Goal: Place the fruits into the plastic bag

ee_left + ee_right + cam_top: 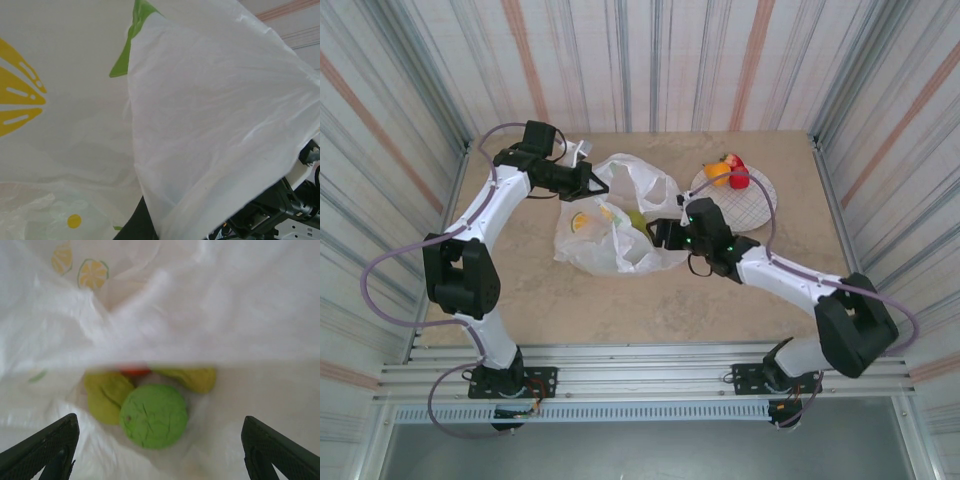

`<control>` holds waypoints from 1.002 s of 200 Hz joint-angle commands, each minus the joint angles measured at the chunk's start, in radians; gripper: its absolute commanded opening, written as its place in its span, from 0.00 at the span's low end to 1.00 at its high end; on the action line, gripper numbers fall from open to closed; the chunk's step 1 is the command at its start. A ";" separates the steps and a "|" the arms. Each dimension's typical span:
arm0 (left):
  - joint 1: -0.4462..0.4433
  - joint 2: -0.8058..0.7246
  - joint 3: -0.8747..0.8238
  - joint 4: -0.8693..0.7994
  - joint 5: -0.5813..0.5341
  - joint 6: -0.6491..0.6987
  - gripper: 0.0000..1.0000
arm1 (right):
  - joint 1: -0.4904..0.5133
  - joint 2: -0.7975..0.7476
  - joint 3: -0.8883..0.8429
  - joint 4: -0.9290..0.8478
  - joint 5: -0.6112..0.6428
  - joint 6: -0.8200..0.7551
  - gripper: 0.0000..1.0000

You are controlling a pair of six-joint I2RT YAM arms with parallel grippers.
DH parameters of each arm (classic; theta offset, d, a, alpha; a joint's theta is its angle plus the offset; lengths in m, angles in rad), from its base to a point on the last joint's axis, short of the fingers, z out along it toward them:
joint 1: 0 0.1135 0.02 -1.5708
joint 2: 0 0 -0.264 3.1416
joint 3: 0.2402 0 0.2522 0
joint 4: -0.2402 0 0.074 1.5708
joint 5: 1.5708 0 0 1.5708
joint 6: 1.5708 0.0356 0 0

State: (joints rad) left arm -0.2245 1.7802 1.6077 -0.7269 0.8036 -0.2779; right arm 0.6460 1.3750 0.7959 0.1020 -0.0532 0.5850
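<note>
At left, L gripper (588, 181) is pinched shut on the far rim of the plastic bag (620, 228), holding its mouth up. Mid-table, R gripper (665, 233) sits at that mouth w/ jaws wide & empty, a green fruit (154, 415) & yellow-green fruits (105, 395) lying inside just ahead of it. To the right & farther back, right next to the bag, the white plate (766, 205) carries an orange fruit (718, 173) & red fruit (741, 176); R arm is nearer, w/ its own cable (772, 222) curving over the plate.
</note>
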 commanded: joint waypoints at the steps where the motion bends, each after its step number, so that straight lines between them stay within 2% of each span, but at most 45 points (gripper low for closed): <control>1: 0.004 -0.044 -0.009 0.003 0.004 0.004 0.00 | -0.016 -0.099 -0.062 -0.053 -0.023 -0.048 0.84; 54: 0.007 -0.044 -0.009 0.002 0.005 0.002 0.00 | -0.077 -0.300 -0.128 -0.111 0.018 -0.100 0.81; 108: 0.007 -0.041 -0.011 0.002 0.003 0.002 0.00 | -0.188 -0.337 -0.057 -0.168 0.076 -0.160 0.84; 129: 0.006 -0.038 -0.010 0.003 0.005 0.000 0.00 | -0.259 -0.305 -0.021 -0.176 0.121 -0.162 0.86; 175: -0.010 -0.031 -0.013 0.006 0.005 -0.001 0.00 | -0.470 -0.078 0.112 -0.196 0.061 -0.158 0.93; 200: -0.012 -0.032 -0.014 0.006 0.003 -0.001 0.00 | -0.544 0.062 0.200 -0.204 0.033 -0.161 0.94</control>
State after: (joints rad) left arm -0.2276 1.7802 1.6077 -0.7269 0.8032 -0.2783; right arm 0.1562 1.3304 0.9138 -0.0639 0.0078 0.4500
